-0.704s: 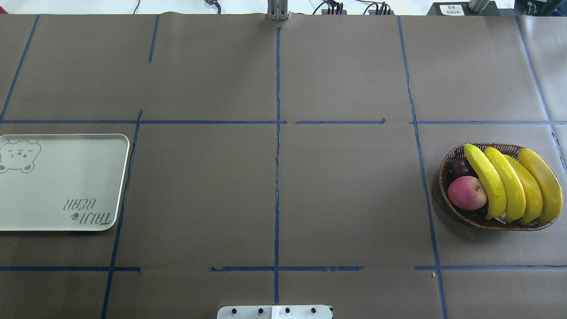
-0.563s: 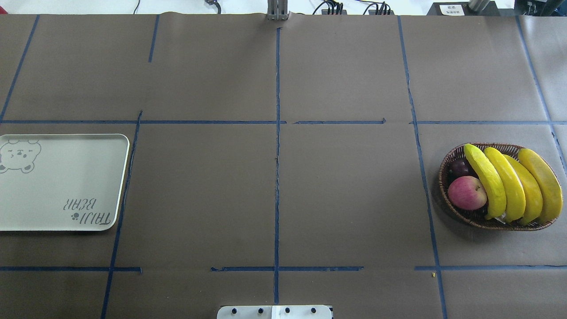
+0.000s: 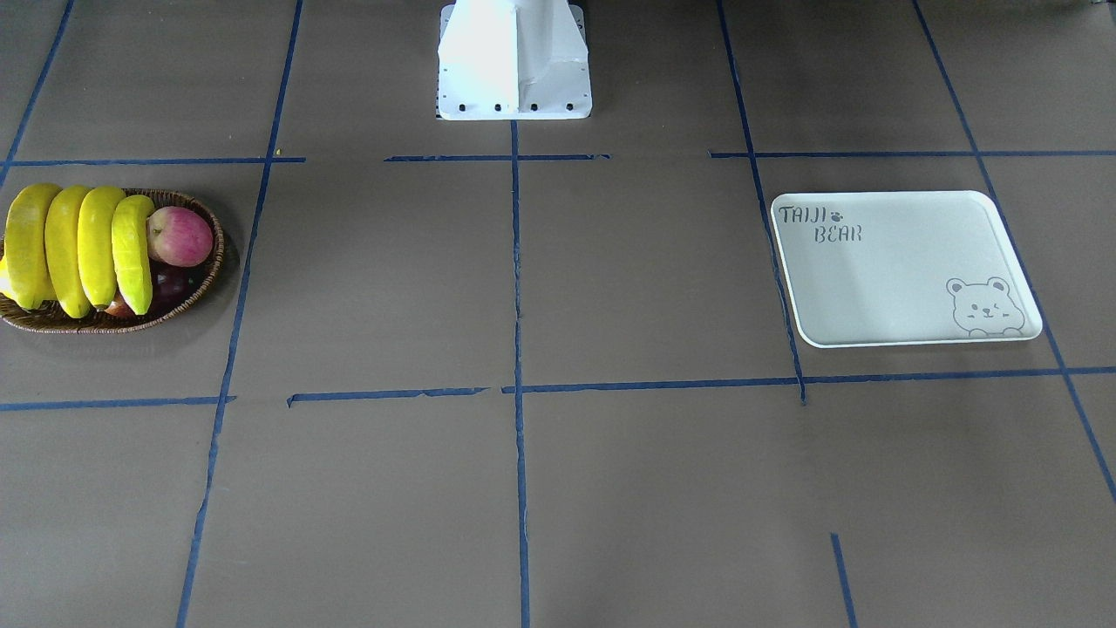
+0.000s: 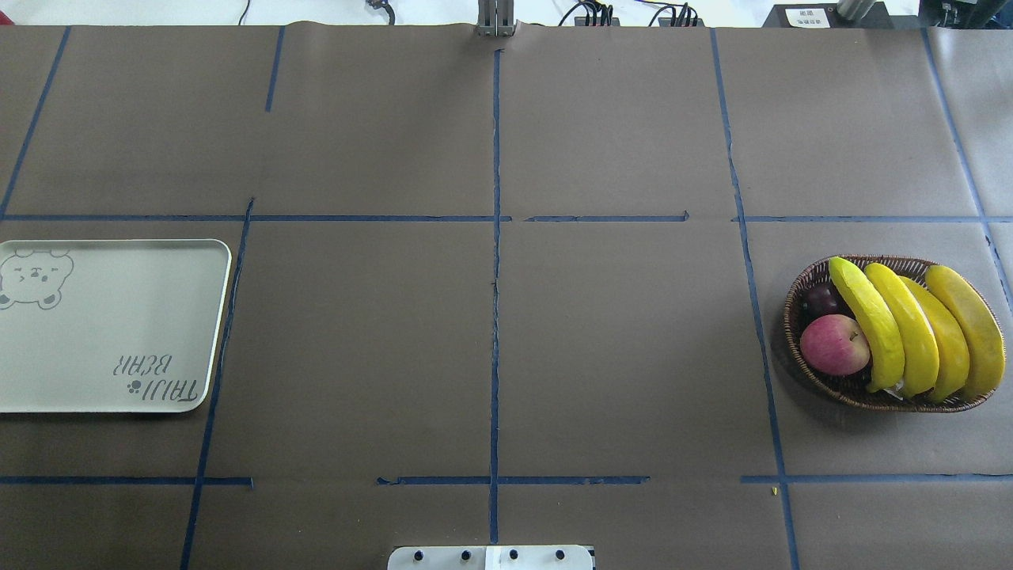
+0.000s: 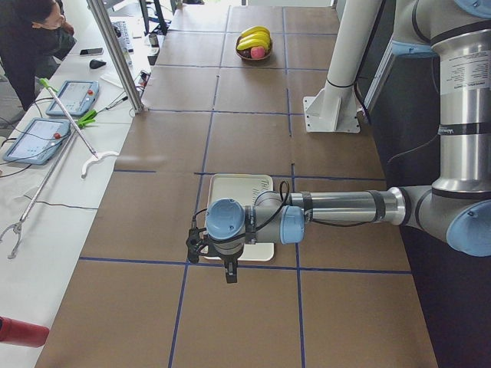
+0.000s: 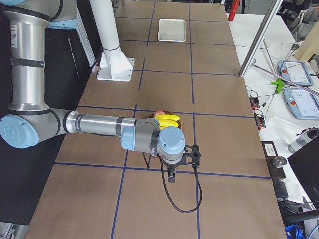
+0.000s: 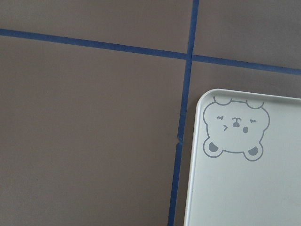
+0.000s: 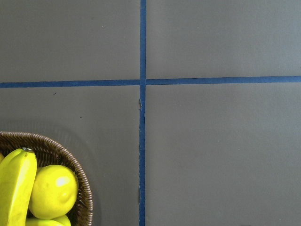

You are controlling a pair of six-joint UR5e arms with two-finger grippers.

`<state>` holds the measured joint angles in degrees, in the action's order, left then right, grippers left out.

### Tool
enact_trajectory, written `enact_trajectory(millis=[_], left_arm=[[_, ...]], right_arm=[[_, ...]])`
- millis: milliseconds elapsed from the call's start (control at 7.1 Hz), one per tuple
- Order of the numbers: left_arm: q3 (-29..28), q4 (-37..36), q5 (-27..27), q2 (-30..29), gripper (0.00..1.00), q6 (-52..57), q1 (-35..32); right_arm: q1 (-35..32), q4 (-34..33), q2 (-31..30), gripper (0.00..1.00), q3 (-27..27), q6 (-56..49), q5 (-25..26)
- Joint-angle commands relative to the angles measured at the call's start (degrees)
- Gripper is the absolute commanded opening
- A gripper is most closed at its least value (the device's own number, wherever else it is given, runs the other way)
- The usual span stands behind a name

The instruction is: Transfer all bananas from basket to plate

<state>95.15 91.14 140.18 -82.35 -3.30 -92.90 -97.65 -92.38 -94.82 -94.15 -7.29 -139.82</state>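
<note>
Four yellow bananas (image 4: 910,332) lie side by side in the brown wicker basket (image 4: 794,305) at the table's right end; they also show in the front view (image 3: 78,249). The whitish "TAIJI BEAR" plate (image 4: 103,332) lies bare at the left end. My left gripper (image 5: 229,272) hangs over the plate's (image 5: 230,188) outer edge, seen only in the exterior left view. My right gripper (image 6: 171,177) hangs just beyond the basket, seen only in the exterior right view. I cannot tell whether either is open or shut.
A red-pink apple (image 4: 835,344) and a dark fruit (image 4: 825,299) share the basket, and a plump yellow fruit (image 8: 51,190) shows in the right wrist view. The robot's white base (image 3: 514,61) stands mid-table. A side bench holds tablets (image 5: 73,96), with a person (image 5: 31,31) near it.
</note>
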Motion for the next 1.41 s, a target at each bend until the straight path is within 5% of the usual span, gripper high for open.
enact_trajectory(millis=[0,1268], left_arm=[[-0.05,0.00,0.00,0.00,1.00,0.05,0.00],[0.21,0.09,0.09,0.09,1.00,0.05,0.00]], right_arm=[[0.01,0.10,-0.01,1.00,0.02,0.17,-0.19],[3.08,-0.25,2.70,1.00,-3.74,0.43,-0.19]])
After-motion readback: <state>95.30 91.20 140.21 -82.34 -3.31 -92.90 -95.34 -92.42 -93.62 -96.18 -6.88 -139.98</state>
